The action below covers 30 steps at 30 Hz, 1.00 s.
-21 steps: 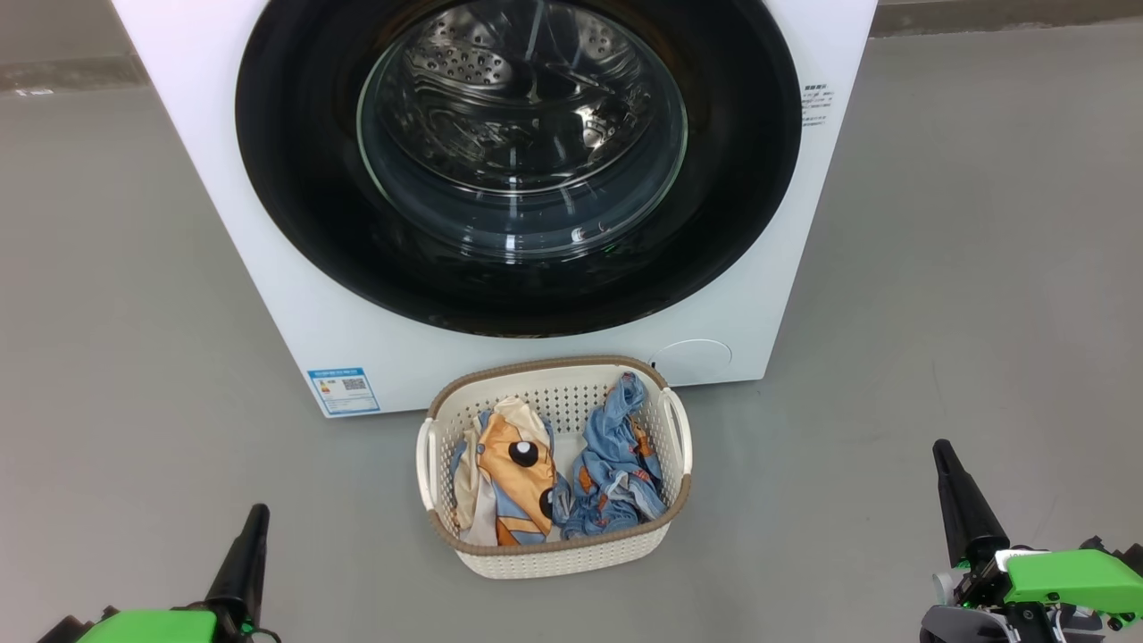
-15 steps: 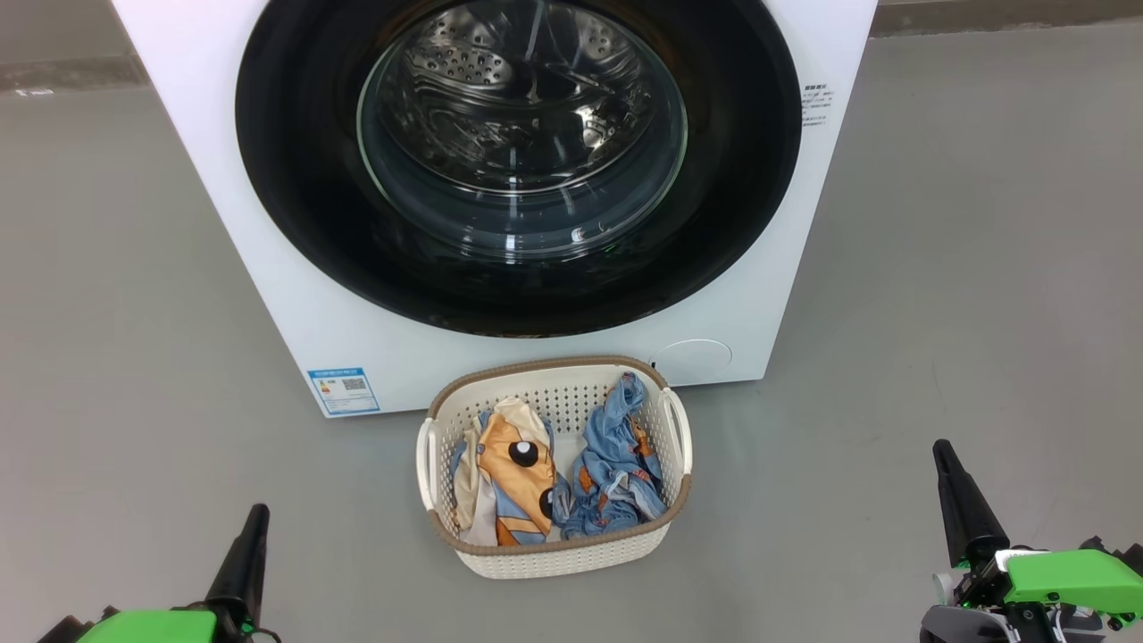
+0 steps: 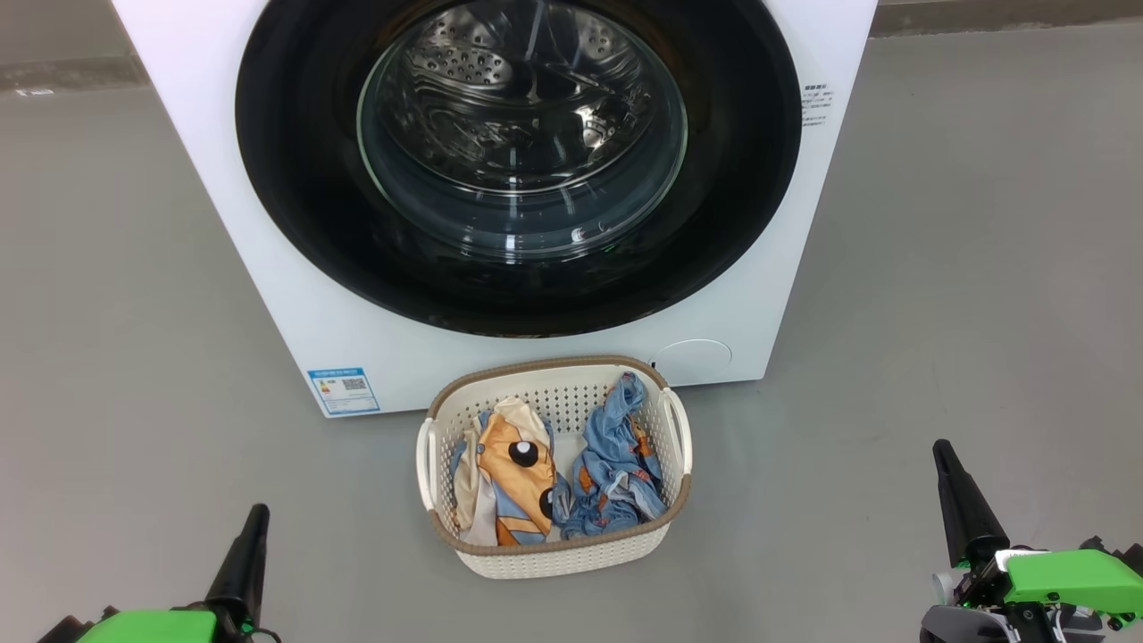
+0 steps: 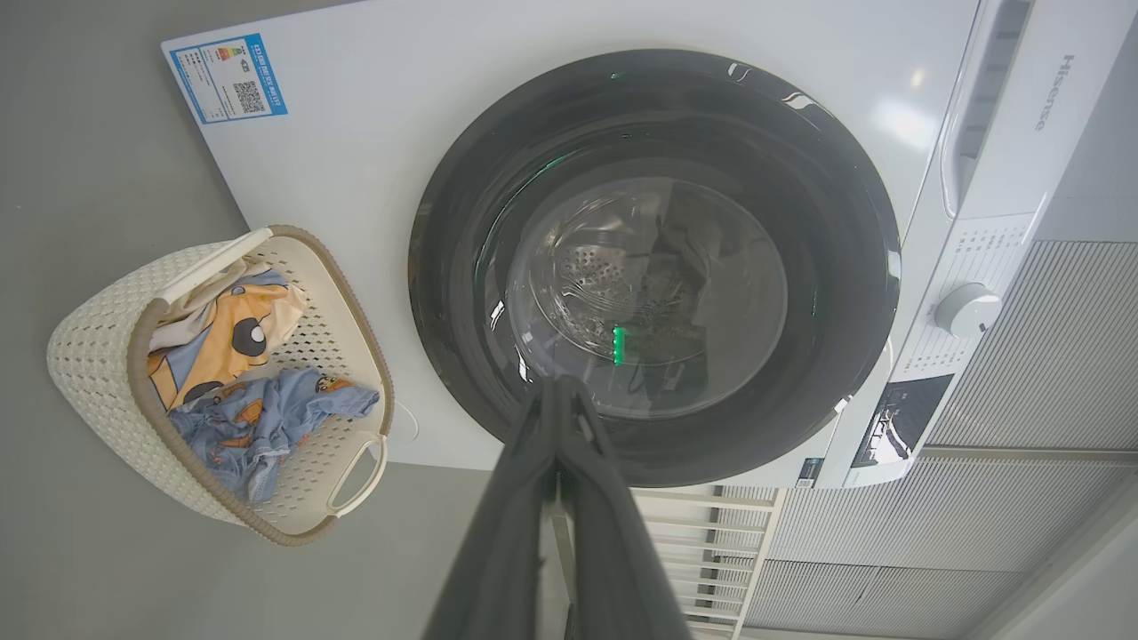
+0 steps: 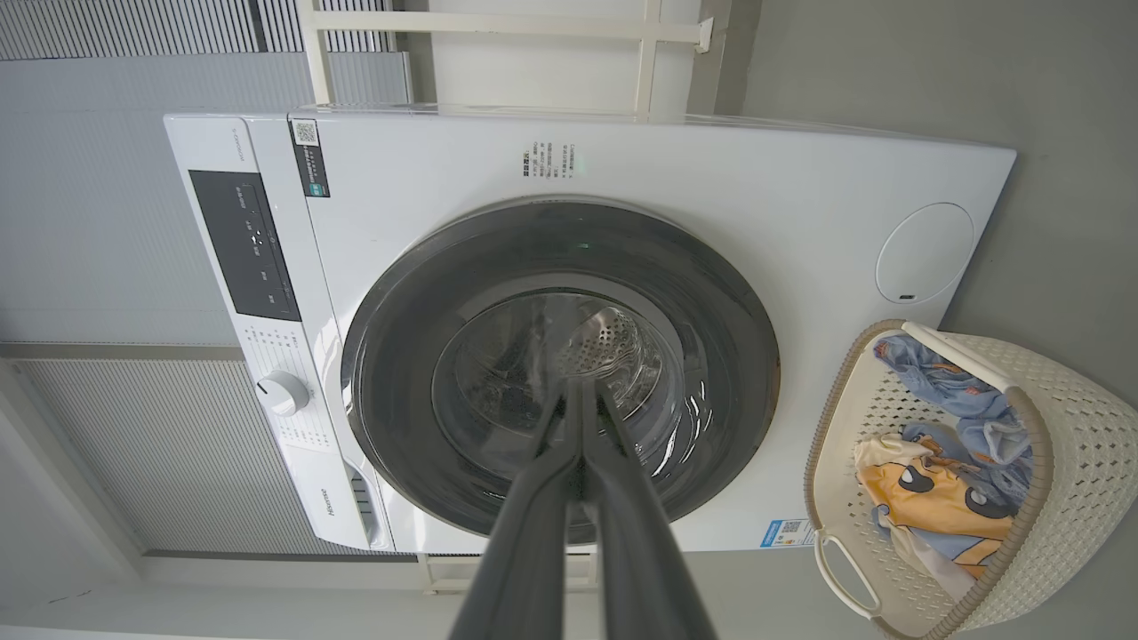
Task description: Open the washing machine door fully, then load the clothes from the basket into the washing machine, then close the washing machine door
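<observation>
The white washing machine (image 3: 268, 268) stands ahead with its round black-rimmed door (image 3: 295, 179) closed flat against the front; the steel drum shows through the glass. On the floor in front sits the cream basket (image 3: 554, 558) holding the clothes: an orange, cream and blue garment (image 3: 509, 469) and a light blue printed one (image 3: 616, 473). My left gripper (image 3: 257, 513) is shut and empty at the lower left, well clear of the basket. My right gripper (image 3: 939, 448) is shut and empty at the lower right. Each wrist view shows its fingers (image 4: 558, 418) (image 5: 578, 418) pressed together, aimed at the door.
Grey floor (image 3: 134, 357) spreads on both sides of the machine and basket. A blue label sticker (image 3: 343, 390) sits at the machine's lower left corner. A control knob (image 5: 282, 392) and dark display panel (image 5: 244, 244) are at the machine's top, with a slatted wall (image 4: 1049, 356) behind.
</observation>
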Tool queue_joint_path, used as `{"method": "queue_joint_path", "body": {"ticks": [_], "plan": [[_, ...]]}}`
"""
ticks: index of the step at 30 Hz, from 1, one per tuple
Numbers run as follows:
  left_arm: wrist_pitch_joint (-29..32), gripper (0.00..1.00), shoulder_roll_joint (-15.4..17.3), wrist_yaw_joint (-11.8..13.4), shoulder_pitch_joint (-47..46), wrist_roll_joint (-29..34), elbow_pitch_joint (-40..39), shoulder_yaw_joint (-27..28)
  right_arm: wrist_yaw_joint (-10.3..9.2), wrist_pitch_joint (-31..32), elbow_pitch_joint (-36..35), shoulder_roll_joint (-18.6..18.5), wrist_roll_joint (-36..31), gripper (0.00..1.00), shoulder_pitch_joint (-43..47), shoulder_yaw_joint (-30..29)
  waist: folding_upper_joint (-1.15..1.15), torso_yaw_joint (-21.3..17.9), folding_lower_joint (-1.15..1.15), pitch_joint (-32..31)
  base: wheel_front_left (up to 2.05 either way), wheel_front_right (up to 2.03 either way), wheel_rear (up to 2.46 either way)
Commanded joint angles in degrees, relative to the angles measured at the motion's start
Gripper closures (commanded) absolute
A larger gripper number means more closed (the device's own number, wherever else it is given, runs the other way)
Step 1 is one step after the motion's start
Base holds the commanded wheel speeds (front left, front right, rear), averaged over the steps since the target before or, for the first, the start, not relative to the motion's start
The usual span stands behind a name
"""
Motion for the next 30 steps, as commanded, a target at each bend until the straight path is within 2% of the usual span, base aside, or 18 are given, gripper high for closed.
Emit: {"method": "queue_joint_path", "body": {"ticks": [1, 8, 9, 15, 19, 23, 30], "plan": [[0.35, 1.0, 0.76, -0.17, -2.37, -0.48, -1.69, 1.98, 0.09, 0.45, -1.76, -0.17, 0.23, 1.0, -0.62, 1.31, 0.0, 0.0, 0.0, 0.0, 0.0, 0.0, 0.0], [0.35, 1.0, 0.76, -0.17, -2.37, -0.48, -1.69, 1.97, 0.09, 0.45, -1.76, -0.17, 0.23, 1.0, -0.62, 1.31, 0.0, 0.0, 0.0, 0.0, 0.0, 0.0, 0.0], [-0.03, 0.0, -0.02, 0.0, 0.06, 0.04, 0.2, -0.06, 0.0, -0.03, 0.23, 0.01, -0.01, 0.0, -0.01, 0.02, 0.0, 0.0, 0.0, 0.0, 0.0, 0.0, 0.0], [-0.29, 0.0, -0.47, 0.02, 0.71, 0.22, 1.33, -0.17, 0.0, -0.25, 1.64, 0.25, -0.32, 0.0, 0.19, 0.19, 0.0, 0.0, 0.02, 0.01, 0.0, 0.0, 0.0], [-0.83, 0.0, -0.32, 0.01, 0.33, 0.71, 0.96, -0.26, 0.0, -0.63, 1.54, 0.14, -1.08, 0.0, -0.46, 0.58, 0.0, -0.02, 0.13, -0.1, 0.0, 0.0, 0.0], [-1.62, 0.0, 0.03, 0.01, 0.04, 1.62, 0.5, -0.61, 0.01, -1.14, 1.35, -0.17, -2.26, 0.0, -1.06, 1.21, 0.0, -0.06, 0.02, 0.0, 0.0, 0.0, 0.0], [-3.04, 0.0, 0.9, 0.0, -0.54, 4.07, -0.26, -1.54, 0.01, -2.47, 1.21, -1.03, -5.23, 0.0, -2.1, 2.64, 0.0, -0.11, 0.0, 0.04, 0.0, 0.0, 0.0]]}}
